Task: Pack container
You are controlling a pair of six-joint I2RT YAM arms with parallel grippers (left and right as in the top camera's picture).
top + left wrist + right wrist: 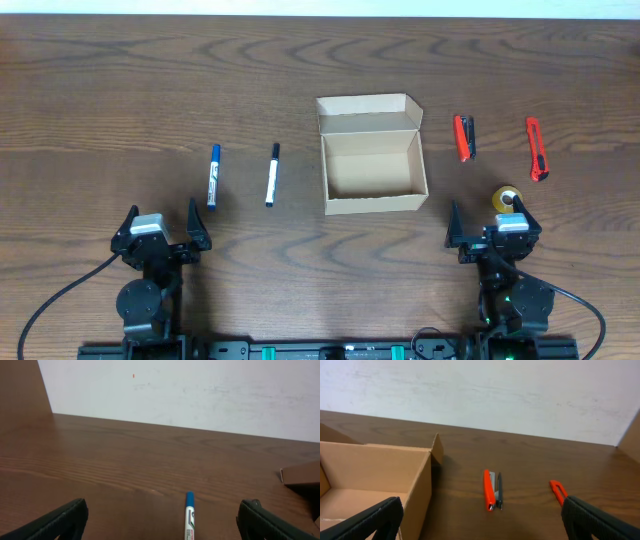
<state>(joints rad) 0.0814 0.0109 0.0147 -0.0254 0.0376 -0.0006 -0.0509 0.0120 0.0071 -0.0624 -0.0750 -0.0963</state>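
- Inspecting box (372, 160): sits mid-table, ahead of both arms and between them. Upright, mouth up. The lid (366, 113) is hinged on the far wall and stands open, side tabs out.
- Handling, est.: thin cardboard, so light. Walls will flex if squeezed; crushable rather than fragile. Matte, not slippery in a grip, but likely to skid on the table (100, 80) if pushed w/o bracing.
- Grip pts, est.: pinch one side wall at the rim, one finger in, one out. For closing, take the lid by its free edge. Clamping across full width looks too wide for either claw.
- Contents: box empty, bare floor seen from overhead; nothing packed yet. No other container on the table.
- L claw (163, 208): fingers spread wide, holding nothing. At near edge, L of box. Just ahead, slightly R of its centre, lies the blue marker (213, 176). The black marker (272, 174) lies between that and the box. The two are apart, roughly parallel, caps to far side.
- R claw (488, 210): fingers spread wide, holding nothing. At near edge, just R of the box's near R corner. A tape roll (507, 197) sits just ahead by its R finger; contact cannot be told.
- R of box: stapler (465, 138) near it, cutter (537, 148) further out.
- Status, est.: job at start; five loose items, all outside the box.
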